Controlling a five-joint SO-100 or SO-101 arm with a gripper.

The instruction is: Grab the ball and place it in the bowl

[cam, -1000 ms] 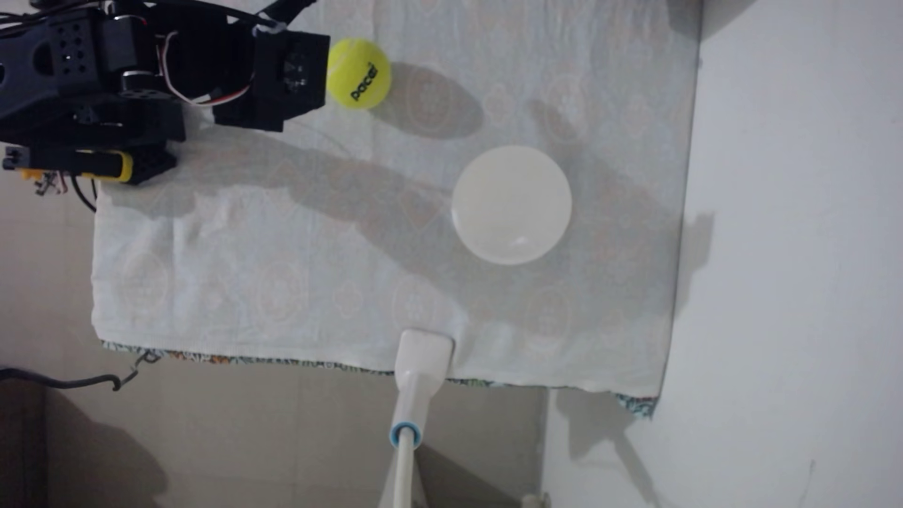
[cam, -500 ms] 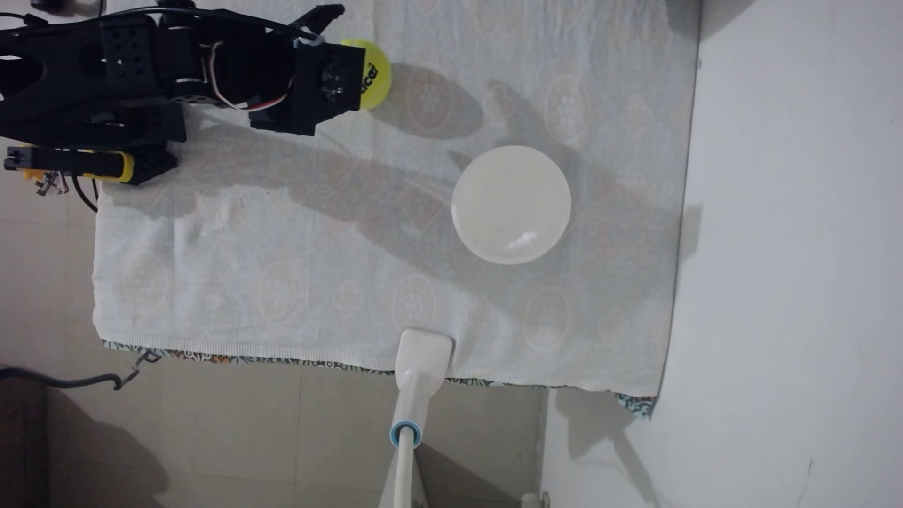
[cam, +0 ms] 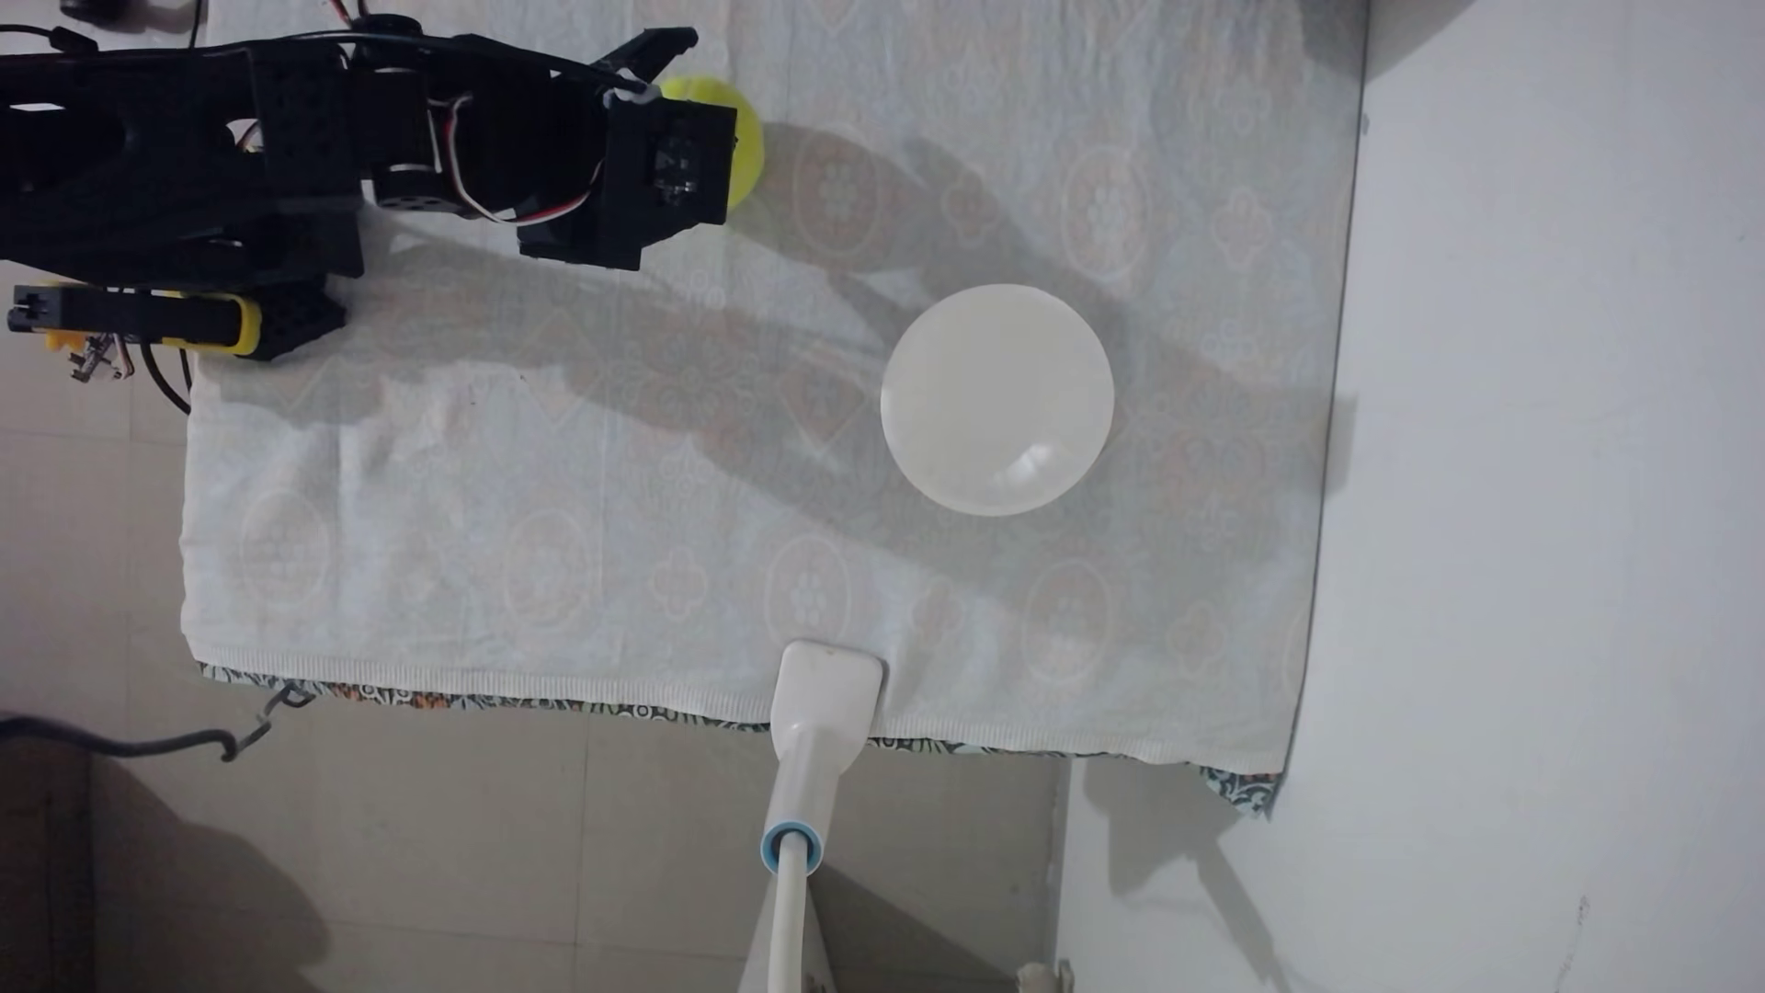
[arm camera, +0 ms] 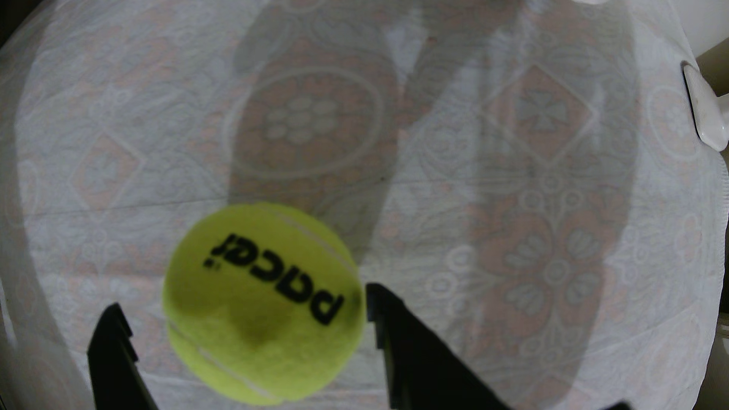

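The yellow-green tennis ball (cam: 749, 143) lies on the white cloth at the top of the fixed view, mostly covered by the black wrist block. In the wrist view the ball (arm camera: 262, 303) shows its black "pacer" lettering and white seam. My gripper (arm camera: 244, 301) is open, with one black finger (arm camera: 112, 355) left of the ball and the other finger (arm camera: 402, 339) right of it, small gaps on both sides. In the fixed view my gripper (cam: 700, 124) hangs over the ball. The white bowl (cam: 997, 399) stands empty to the lower right of the ball.
A white patterned cloth (cam: 573, 535) covers the table. A white clamp on a pole (cam: 829, 697) grips the cloth's lower edge, and this clamp (arm camera: 706, 110) shows at the right edge of the wrist view. A white wall (cam: 1547, 477) borders the right side.
The arm has moved right over the ball, hiding most of it and its lettering. One finger now reaches past the ball's upper side. Ball and bowl have stayed put.
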